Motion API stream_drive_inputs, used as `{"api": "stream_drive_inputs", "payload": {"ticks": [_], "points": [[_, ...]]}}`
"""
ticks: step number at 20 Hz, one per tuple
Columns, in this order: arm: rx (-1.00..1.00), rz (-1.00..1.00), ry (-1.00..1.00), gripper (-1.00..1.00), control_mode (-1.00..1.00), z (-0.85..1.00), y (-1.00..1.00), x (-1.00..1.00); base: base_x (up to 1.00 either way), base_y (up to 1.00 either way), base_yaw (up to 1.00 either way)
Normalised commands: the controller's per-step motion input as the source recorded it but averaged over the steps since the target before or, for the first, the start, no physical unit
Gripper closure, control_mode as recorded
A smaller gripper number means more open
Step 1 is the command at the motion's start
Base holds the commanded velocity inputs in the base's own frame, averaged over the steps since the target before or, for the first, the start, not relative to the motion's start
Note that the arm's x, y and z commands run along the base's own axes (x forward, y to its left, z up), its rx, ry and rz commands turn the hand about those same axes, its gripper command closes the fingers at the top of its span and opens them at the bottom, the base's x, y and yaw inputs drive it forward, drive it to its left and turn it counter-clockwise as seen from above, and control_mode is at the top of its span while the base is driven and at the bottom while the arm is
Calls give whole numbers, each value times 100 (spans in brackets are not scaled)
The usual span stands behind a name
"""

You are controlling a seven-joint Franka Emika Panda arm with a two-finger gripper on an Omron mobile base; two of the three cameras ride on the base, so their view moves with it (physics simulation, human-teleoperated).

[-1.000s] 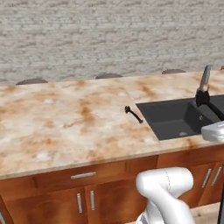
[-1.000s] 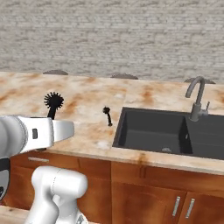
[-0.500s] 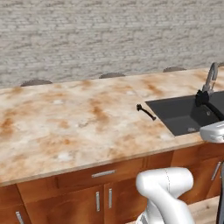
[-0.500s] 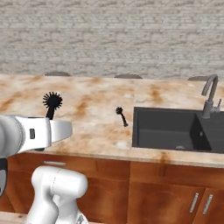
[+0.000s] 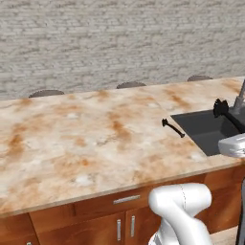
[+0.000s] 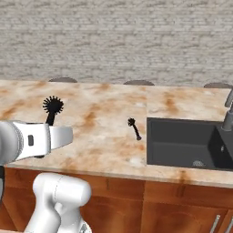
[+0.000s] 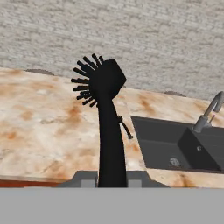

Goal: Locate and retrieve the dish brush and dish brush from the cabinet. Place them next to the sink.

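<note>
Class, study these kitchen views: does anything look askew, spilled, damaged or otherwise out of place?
Nothing stands out. One dish brush lies flat on the counter just left of the sink; the gripper holds the other brush upright. No spills or damage.

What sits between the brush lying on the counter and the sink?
Nothing: in the right base view, bare counter separates the brush from the sink. The gripper holds the other brush.

Black dish brush (image 7: pixel 107 127) upright in foreground, bristly head up, handle clamped low in gripper (image 7: pixel 111 178). Behind it, second dish brush (image 7: pixel 125 129) flat on marbled counter (image 7: pixel 39 127), just beside dark sink (image 7: pixel 175 146). Curved faucet (image 7: pixel 208 111) at right; brick wall (image 7: pixel 131 39) beyond.
</note>
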Motion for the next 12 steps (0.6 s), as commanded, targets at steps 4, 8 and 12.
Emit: {"api": "stream_drive_inputs", "payload": {"ticks": [4,8,12], "points": [[0,0,0,100,100,0,0,0,50,0,16],[0,0,0,100,100,0,0,0,40,-21,11],[0,0,0,100,100,0,0,0,11,-60,1]]}}
